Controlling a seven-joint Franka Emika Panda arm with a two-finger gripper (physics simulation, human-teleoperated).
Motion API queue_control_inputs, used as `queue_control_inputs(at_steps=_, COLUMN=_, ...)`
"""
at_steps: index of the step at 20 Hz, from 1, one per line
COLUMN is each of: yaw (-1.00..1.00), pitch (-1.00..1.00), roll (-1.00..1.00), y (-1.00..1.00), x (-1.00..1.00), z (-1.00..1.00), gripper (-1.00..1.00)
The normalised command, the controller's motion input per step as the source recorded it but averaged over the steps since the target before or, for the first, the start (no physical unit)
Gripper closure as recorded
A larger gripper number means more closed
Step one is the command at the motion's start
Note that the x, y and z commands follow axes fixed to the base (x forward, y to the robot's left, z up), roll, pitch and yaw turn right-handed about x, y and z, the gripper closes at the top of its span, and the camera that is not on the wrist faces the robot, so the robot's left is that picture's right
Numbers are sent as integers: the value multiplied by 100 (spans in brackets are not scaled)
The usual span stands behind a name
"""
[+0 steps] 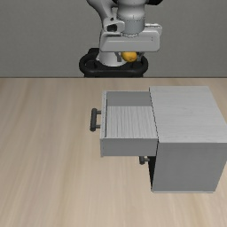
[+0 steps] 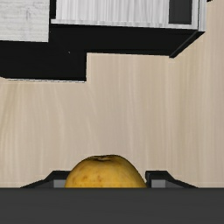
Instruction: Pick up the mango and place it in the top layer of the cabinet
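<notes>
The yellow mango [image 1: 129,54] hangs high above the table's far edge with my gripper [image 1: 129,57] shut on it. Close up in the wrist view, the mango [image 2: 106,171] sits between my two fingertips [image 2: 162,178], and the gripper [image 2: 106,180] grips it from both sides. The grey cabinet [image 1: 186,133] stands on the wooden table, at the exterior view's right. Its top drawer [image 1: 129,120] is pulled out toward the exterior view's left, with the ribbed inside showing. Well ahead of the mango, the wrist view shows the open drawer [image 2: 114,9].
A dark handle [image 1: 94,119] sticks out from the drawer front. A small dark knob [image 1: 142,160] shows low on the cabinet below the drawer. The robot's black base [image 1: 113,64] stands at the table's far edge. Bare wood table [image 1: 44,151] spreads around the cabinet.
</notes>
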Motion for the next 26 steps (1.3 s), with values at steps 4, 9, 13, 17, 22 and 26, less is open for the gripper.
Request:
queue_control_inputs(at_steps=4, yaw=0, pitch=0, roll=0, y=0, x=100, z=0, gripper=100)
queue_control_inputs(at_steps=9, yaw=0, pitch=0, roll=0, y=0, x=100, z=0, gripper=100)
queue_control_inputs(at_steps=13, yaw=0, pitch=0, roll=0, y=0, x=100, z=0, gripper=100)
queue_control_inputs(at_steps=17, yaw=0, pitch=0, roll=0, y=0, x=100, z=0, gripper=100)
queue_control_inputs(at_steps=22, yaw=0, pitch=0, roll=0, y=0, x=20, z=0, gripper=-100)
queue_control_inputs(at_steps=26, yaw=0, pitch=0, roll=0, y=0, x=0, z=0, gripper=-100)
